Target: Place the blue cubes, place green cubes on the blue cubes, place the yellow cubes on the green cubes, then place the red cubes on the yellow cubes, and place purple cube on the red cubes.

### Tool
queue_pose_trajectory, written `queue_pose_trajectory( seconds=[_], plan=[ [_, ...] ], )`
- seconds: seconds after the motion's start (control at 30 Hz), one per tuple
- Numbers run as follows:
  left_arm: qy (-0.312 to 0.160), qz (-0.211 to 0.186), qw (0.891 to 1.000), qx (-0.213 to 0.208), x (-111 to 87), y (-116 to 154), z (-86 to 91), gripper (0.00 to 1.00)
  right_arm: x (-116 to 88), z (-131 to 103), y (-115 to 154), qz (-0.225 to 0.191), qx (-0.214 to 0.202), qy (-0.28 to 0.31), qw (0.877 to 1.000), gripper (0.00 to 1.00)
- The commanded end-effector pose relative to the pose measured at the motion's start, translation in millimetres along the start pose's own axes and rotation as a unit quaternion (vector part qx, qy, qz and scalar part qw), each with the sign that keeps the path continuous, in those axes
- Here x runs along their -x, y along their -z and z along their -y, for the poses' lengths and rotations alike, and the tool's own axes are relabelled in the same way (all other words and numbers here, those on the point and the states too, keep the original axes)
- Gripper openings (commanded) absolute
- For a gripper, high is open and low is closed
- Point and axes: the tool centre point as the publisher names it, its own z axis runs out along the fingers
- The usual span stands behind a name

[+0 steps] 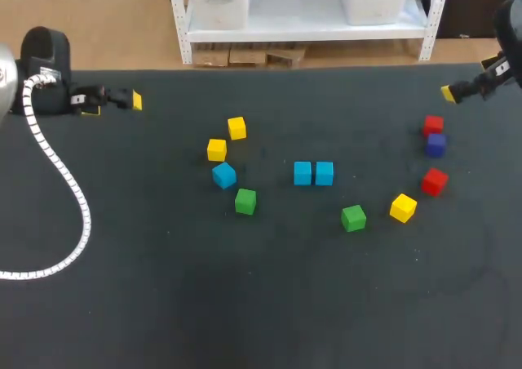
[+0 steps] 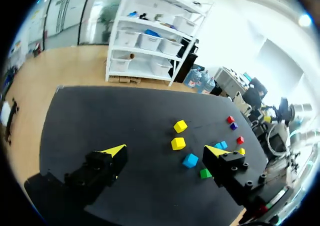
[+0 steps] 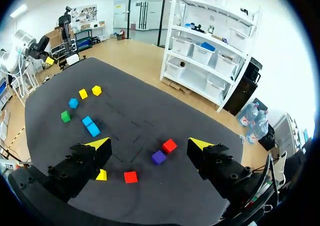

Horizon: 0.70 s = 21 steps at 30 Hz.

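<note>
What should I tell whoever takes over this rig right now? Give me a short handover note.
Left gripper: open, empty, off at the left side. Right gripper: open, empty, at the far right.
Two blue cubes sit side by side in the middle. Left of them: third blue cube, green cube, two yellow cubes. Right of them: second green cube, third yellow cube, two red cubes, purple cube between the reds.
Done: blue pair seemingly placed; nothing stacked.
To do: green, yellow, red and purple layers.

open right pincer [image 3: 150,146] above purple cube [image 3: 159,157], holding nothing.
</note>
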Motion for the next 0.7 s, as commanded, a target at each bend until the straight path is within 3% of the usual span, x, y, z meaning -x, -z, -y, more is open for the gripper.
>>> queue_pose_trajectory(
  seconds=[0.03,0.2,0.3,0.57,0.7],
  plan=[
    [-0.027,-0.015,0.999,0.016,5.9,18,14.4,1.00,-1,-2,-2,0.003,-0.005,0.000,1.000,1.00],
    [-0.081,-0.014,0.996,0.041,10.1,31,33.7,1.00,-1,-2,-2,0.003,-0.005,0.000,1.000,1.00],
    [-0.109,-0.059,0.990,0.072,3.9,26,44.5,1.00,-1,-2,-2,0.003,-0.005,0.000,1.000,1.00],
    [-0.116,-0.127,0.982,0.076,-19.4,-26,66.6,1.00,-1,-2,-2,0.003,-0.005,0.000,1.000,1.00],
    [-0.149,-0.162,0.972,0.078,-25.5,-51,73.1,1.00,-1,-2,-2,0.003,-0.005,0.000,1.000,1.00]
  ],
)
